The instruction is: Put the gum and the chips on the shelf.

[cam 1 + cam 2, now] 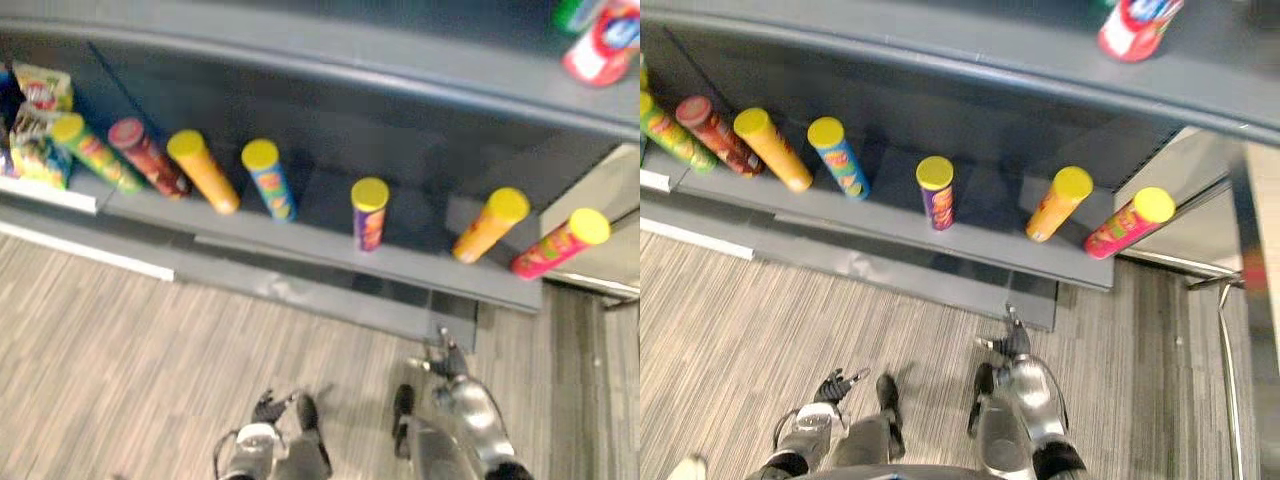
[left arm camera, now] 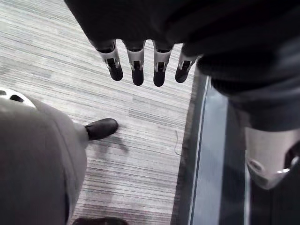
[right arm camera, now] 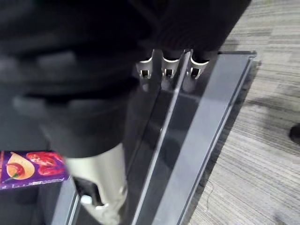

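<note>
The purple chips can [image 1: 369,213] stands upright on the lower board of the shelf [image 1: 420,262], near the middle and apart from its neighbours. On its left stand a blue can [image 1: 270,180] and an orange can [image 1: 203,172]. On its right stand another orange can [image 1: 490,225] and a pink can [image 1: 560,243]. All have yellow lids. Some snack bags [image 1: 38,120] lie at the far left end of the board.

We cannot pick out the gum with certainty. A red and white container [image 1: 603,45] on the upper board [image 1: 400,80] may be it, but it is too unclear to tell.

Neither hand carries anything, so we judge that the chips part is done. If the container above is the gum, the whole task is near its end. If it is not, the gum has yet to be found and placed.

Both hands hang low in front of the shelf, over the striped floor [image 1: 120,340]. The left hand [image 1: 268,408] is well apart from the shelf. Its fingers [image 2: 137,74] are straight, side by side, and hold nothing. The right hand [image 1: 447,362] is close to the base of the shelf. Its fingers [image 3: 168,70] are also stretched out, above the metal edge, with nothing between them and the thumb.
</note>
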Available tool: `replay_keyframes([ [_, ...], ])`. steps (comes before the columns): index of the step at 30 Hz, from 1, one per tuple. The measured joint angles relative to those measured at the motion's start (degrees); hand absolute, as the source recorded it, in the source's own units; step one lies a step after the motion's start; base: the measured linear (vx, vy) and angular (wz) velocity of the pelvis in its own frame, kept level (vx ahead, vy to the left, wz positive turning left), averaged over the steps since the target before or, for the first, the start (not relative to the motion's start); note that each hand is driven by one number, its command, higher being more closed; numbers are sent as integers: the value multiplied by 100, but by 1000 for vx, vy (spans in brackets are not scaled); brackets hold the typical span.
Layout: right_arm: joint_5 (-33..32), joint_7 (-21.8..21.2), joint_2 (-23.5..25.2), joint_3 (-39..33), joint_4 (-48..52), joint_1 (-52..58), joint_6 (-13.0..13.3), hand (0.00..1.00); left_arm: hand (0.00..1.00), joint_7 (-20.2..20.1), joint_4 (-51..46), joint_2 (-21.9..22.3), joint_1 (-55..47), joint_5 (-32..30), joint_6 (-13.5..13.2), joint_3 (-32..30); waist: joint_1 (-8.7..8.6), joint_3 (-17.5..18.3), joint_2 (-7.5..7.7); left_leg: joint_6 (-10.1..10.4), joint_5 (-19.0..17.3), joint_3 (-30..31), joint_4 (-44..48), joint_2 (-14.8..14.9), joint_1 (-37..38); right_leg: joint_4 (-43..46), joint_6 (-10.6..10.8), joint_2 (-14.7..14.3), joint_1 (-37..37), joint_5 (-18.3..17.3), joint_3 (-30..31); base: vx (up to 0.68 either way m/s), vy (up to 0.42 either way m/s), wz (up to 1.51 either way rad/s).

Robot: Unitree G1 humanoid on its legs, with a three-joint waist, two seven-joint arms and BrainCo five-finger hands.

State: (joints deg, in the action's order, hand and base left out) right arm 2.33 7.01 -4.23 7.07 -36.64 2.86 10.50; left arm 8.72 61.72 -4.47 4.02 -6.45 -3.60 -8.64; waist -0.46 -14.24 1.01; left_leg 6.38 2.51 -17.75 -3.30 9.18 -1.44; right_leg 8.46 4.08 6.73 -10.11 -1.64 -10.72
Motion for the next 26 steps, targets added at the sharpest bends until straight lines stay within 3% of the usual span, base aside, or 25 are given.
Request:
replay_keyframes([
  [4,-2,-334,40,-106,-568,576,51,0,0,50,74,11,-268,-94,-7,-306,-74,336,22,16,-11,-75,-207,-13,326,-154,26,-39,272,15,43,100,29,-11],
  [11,-378,-643,148,-1556,-1482,707,204,0,0,-165,228,133,-633,193,-43,-765,-98,755,-13,50,-133,-266,-239,-41,614,-465,115,-65,595,81,192,40,15,-10],
  [13,-532,-691,121,-1914,-1796,672,169,0,0,-291,263,211,-676,426,-85,-952,-97,786,-38,45,-153,-246,-246,-50,676,-577,128,-63,736,99,180,12,7,7],
  [17,-1015,-746,17,-2240,-2575,810,-180,0,0,-458,434,234,-687,859,-88,-972,-99,886,-99,58,-216,-254,-248,-55,668,-679,139,-68,778,135,179,24,2,-2],
  [26,-1543,-741,143,-3097,-2998,915,-375,0,0,-693,445,238,-719,870,-129,-856,-108,915,-162,54,-232,-286,-241,-69,770,-903,145,-88,945,228,162,54,-4,-2],
])
